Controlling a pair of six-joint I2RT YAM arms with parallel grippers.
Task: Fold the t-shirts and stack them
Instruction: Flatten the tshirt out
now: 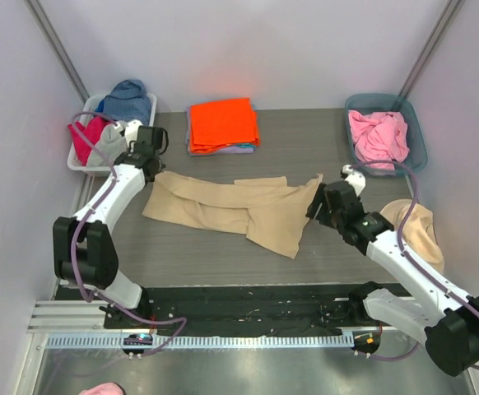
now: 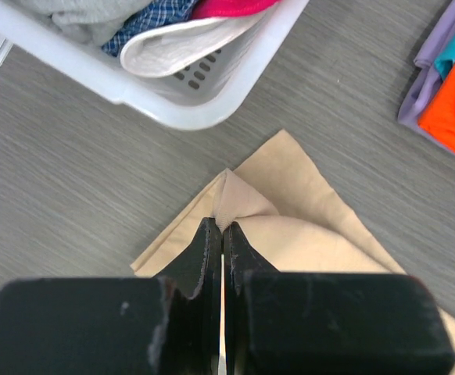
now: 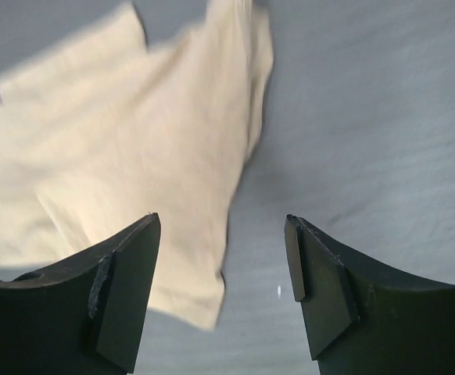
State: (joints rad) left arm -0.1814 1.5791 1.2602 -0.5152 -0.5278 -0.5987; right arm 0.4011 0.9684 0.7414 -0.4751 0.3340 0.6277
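Note:
A tan t-shirt (image 1: 231, 210) lies spread lengthwise across the middle of the table. My left gripper (image 1: 151, 167) is at its far left corner, shut on a pinched-up fold of the tan cloth (image 2: 247, 205); in the left wrist view the gripper (image 2: 223, 225) shows its jaws pressed together. At the shirt's right end my right gripper (image 1: 313, 207) stands open. In the right wrist view that gripper (image 3: 221, 226) hangs above the tan shirt's (image 3: 134, 156) edge and holds nothing. A folded orange t-shirt (image 1: 221, 125) tops a stack with lavender beneath. A pink t-shirt (image 1: 377, 136) lies crumpled in a blue bin.
A white basket (image 1: 76, 158) with several crumpled clothes stands at the back left, close to my left gripper; its rim (image 2: 212, 109) shows in the left wrist view. The blue bin (image 1: 420, 140) is at the back right. Another tan cloth (image 1: 420, 230) lies under my right arm.

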